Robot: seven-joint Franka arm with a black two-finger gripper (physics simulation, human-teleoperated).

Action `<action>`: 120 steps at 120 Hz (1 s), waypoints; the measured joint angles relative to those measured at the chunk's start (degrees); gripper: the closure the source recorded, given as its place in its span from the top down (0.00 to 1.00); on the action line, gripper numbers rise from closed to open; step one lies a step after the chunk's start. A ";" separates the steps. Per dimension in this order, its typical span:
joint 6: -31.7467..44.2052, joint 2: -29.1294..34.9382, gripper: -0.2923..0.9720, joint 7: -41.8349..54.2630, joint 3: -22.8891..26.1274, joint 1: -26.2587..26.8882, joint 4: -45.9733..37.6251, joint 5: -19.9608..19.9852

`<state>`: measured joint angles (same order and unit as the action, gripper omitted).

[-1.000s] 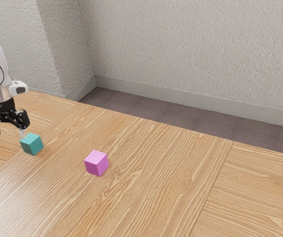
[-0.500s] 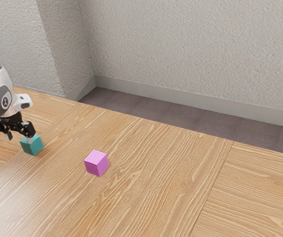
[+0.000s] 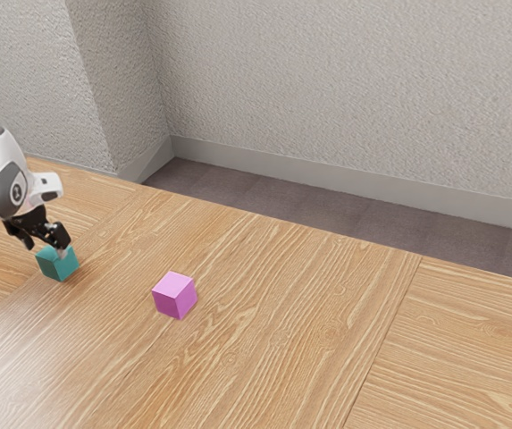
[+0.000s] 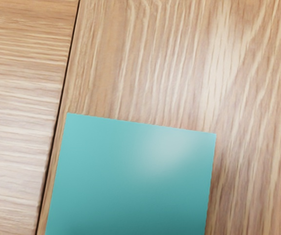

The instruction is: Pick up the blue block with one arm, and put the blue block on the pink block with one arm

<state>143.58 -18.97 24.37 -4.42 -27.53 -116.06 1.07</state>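
The blue block (image 3: 61,264), teal in colour, rests on the wooden table (image 3: 282,340) near the exterior view's left edge. My gripper (image 3: 46,245) is coming down just above it, open, with its fingers not yet on each side of the block. In the wrist view the block's flat teal top (image 4: 135,181) lies close under my hand. The pink block (image 3: 174,295) stands on the table apart from it, toward the exterior view's right and a little nearer the camera.
The table's far edge (image 3: 264,213) runs diagonally behind the blocks, with grey floor and textured walls beyond it. A seam between the table's boards (image 3: 390,331) lies to the right of the pink block.
My hand has moved toward the exterior view's right and down, from beside the blue block to directly over it. Neither block has moved.
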 joint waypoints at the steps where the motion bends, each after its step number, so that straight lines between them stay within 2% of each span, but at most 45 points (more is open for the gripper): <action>1: 0.04 -0.02 0.77 0.10 -0.01 -0.01 -0.02 0.13; 21: 1.42 -0.87 0.77 2.05 0.07 -0.33 -0.17 1.56; 120: 3.49 -5.61 0.77 7.49 1.24 -1.18 2.29 3.86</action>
<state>147.07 -24.57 31.86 -3.18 -28.71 -113.77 4.93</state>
